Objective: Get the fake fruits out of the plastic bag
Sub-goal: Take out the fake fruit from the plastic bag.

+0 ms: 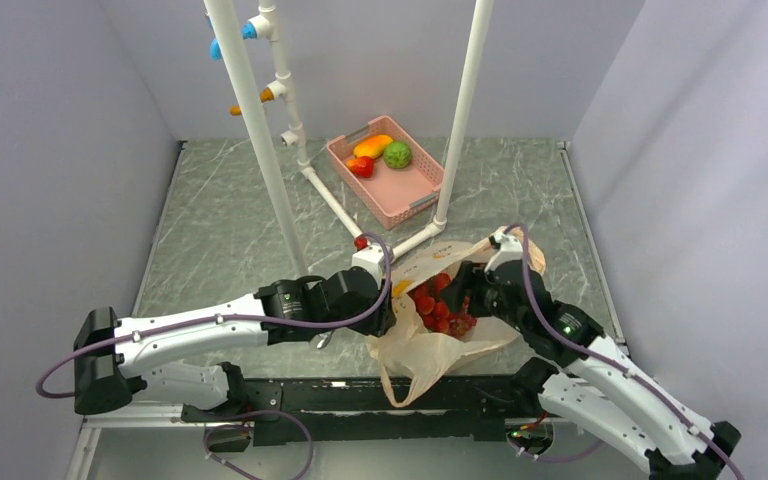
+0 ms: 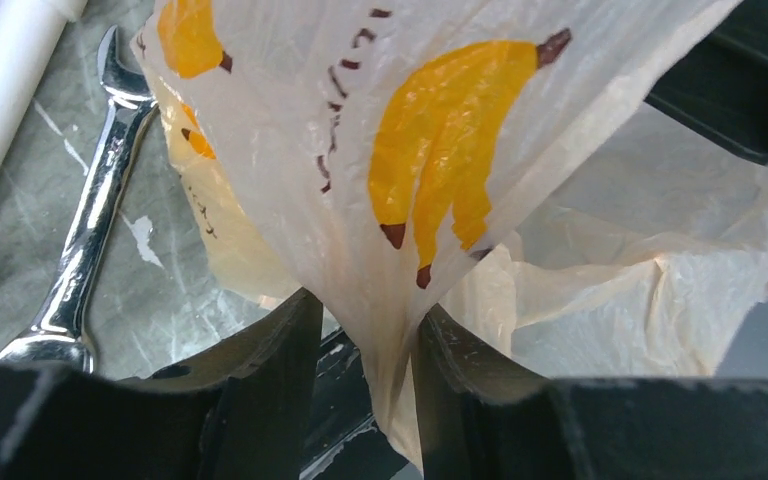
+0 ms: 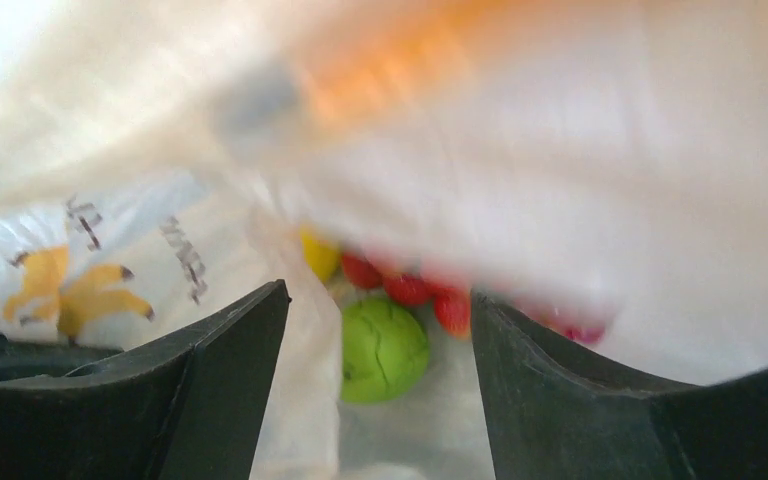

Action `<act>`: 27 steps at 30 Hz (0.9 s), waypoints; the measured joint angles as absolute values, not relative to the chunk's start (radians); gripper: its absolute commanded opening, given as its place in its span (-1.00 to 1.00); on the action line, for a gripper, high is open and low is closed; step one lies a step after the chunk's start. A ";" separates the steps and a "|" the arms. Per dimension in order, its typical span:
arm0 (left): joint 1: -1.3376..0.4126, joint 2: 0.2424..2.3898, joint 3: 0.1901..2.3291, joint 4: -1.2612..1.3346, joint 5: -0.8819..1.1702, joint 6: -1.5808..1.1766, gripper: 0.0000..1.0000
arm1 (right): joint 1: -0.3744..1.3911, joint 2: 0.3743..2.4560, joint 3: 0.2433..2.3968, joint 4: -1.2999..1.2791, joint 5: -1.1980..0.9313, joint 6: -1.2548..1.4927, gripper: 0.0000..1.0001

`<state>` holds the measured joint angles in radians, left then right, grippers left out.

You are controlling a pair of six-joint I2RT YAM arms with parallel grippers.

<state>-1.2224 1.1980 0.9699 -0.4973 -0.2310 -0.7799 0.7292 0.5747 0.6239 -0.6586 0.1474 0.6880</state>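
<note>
A fold of the thin, crinkly, translucent peach-beige plastic bag [image 2: 440, 130] is hanging loosely between the partly open jaws of the left end effector [image 2: 368, 325], near a shiny steel wrench [image 2: 90, 230] that is lying on the grey marbled surface [image 2: 10, 270]. The right end effector [image 3: 375, 300] is being held inside the bag's mouth with its jaws spread and nothing gripped. Just ahead of it the glossy red plastic grapes [image 3: 410, 288], a smooth yellow fruit [image 3: 320, 257] and a green dimpled round fruit [image 3: 383, 348] are being cradled by the film. A loose fold of film is being draped against one of its fingers [image 3: 220, 380], so film could be caught along with fruit at closing. The bag could then be dragged upward. The slick, round grapes could also be squeezed out sideways. Much of the right wrist view is being smeared by blur, so contact there cannot be told.
</note>
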 measured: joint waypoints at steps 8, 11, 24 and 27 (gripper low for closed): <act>-1.222 1.227 0.993 -0.477 -0.223 -0.781 -0.10 | 0.730 0.826 0.639 -0.312 0.177 0.509 0.35; -1.222 1.257 1.019 -0.477 -0.224 -0.779 -0.04 | 0.730 0.854 0.604 -0.222 0.207 0.469 0.35; -1.193 1.288 1.039 -0.472 -0.233 -0.776 0.02 | 0.730 1.087 0.515 0.130 0.229 0.323 -0.14; -1.182 1.264 1.012 -0.468 -0.232 -0.781 0.02 | 0.731 1.122 0.515 0.165 0.226 0.308 -0.43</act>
<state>-1.1820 1.2636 1.0119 -0.4683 -0.2321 -0.7815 0.7311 1.1217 0.5152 0.1650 0.2260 0.3080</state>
